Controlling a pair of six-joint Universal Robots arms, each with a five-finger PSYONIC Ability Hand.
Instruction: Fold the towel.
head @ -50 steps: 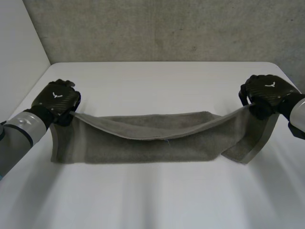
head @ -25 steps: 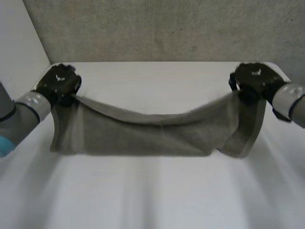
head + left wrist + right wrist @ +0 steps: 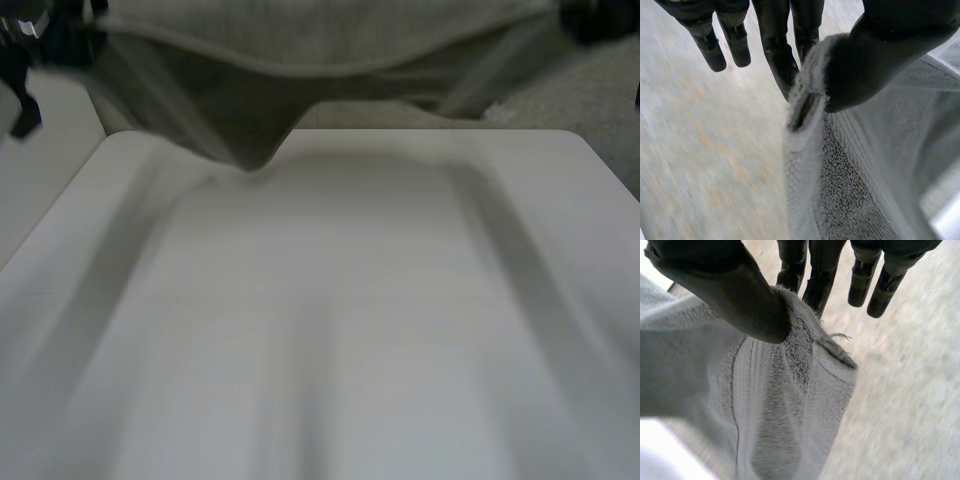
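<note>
left hand [image 3: 890,45] — thumb, fingers [image 3: 782,55] pinch towel [image 3: 330,40] corner | right hand [image 3: 715,285] — same pinch (towel sags between, held high)

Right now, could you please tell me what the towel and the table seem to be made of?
The towel looks like grey terry cloth, matte and soft: looped pile shows up close, with a flatter woven band along its edge. The table has a smooth, plain white top, perhaps laminate or painted board; the look leaves that open.
</note>
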